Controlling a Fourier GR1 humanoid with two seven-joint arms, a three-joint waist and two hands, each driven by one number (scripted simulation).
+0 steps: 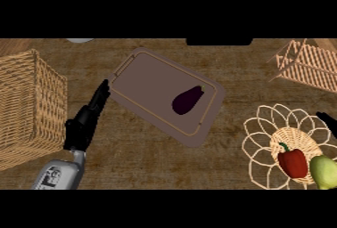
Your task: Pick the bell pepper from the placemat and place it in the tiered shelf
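Right hand (327,124), state untellable at the edge, should enclose the bell pepper (293,162), avoiding the green fruit (323,173) beside it.

Eggplant (187,99) on cutting board (148,75), wicker basket (26,107)

place: kitchen | signs: wooden counter (164,169), wicker basket (26,107), eggplant (187,100), bell pepper (293,162)
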